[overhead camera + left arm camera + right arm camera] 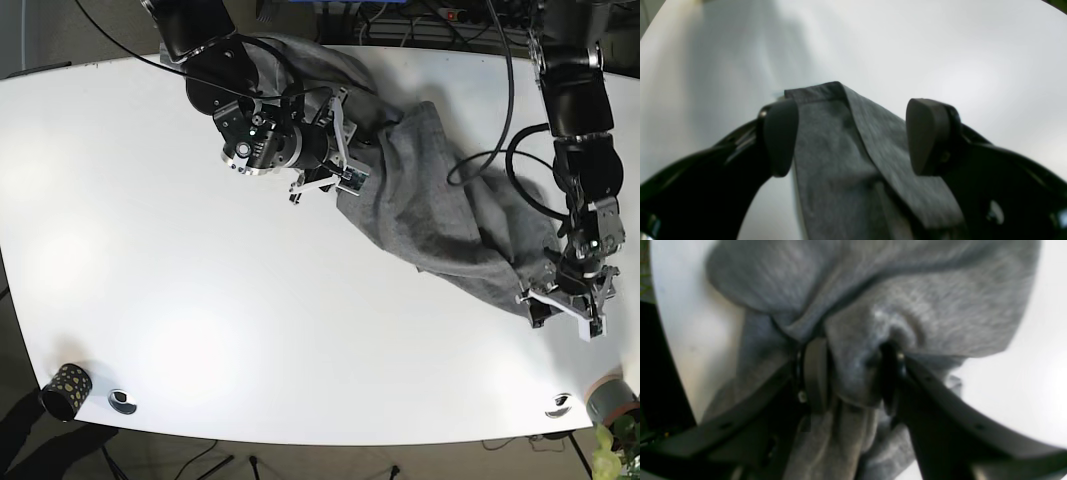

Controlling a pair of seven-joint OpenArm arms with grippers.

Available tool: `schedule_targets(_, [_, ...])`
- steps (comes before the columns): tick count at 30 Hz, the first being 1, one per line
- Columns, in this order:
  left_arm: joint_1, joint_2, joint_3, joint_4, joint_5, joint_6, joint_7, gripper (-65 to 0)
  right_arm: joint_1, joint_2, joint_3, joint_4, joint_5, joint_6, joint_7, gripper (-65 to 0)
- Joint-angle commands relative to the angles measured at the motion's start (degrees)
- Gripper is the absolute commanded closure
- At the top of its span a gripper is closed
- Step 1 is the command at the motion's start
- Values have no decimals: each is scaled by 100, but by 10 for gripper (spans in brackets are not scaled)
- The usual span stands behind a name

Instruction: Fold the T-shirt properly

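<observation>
Right gripper (850,376) jaws clamped; left gripper (853,136) jaws spread wide.

We see grey T-shirt (440,215) sprawled across white table (200,300), right gripper (335,160) w/ far-left bunch, left gripper (565,300) at near-right corner.

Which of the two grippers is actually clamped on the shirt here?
The right gripper: its pads pinch a bunched fold of the grey T-shirt. The left gripper stands open, cloth lying loose between its pads.

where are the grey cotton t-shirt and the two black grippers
grey cotton t-shirt (440,215), base view, its middle
left gripper (851,136), left wrist view, gap between pads
right gripper (850,373), right wrist view, pinched fold
</observation>
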Motion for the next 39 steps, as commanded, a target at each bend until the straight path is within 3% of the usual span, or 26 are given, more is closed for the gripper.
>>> schedule_targets(1, [-454,-102,-28,-399,-7,-4,-113,-471,70,69,19,223,80,34,127,-225])
schedule_targets(8, [-885,-436,-28,-1296,-16,-22,-263,-472,122,51,63,293,80,34,127,-225])
schedule_targets(14, [-938,-630,-28,-1859,-16,-22,-544,-472,105,42,555,284,151,34,127,-225])
schedule_targets(20, [-1175,-656,-28,-2623,-34,-48,-799,-472,87,77,1346,267,828,34,127,-225])
schedule_targets(27, [-1184,-621,-28,-3160,-34,-461,-913,-474,52,95,2339,276,1663,34,110,-225])
schedule_targets(39, [-1219,-586,-28,-3722,-43,-496,-1159,-474,-238,605,4045,276,3210,34,-180,-225])
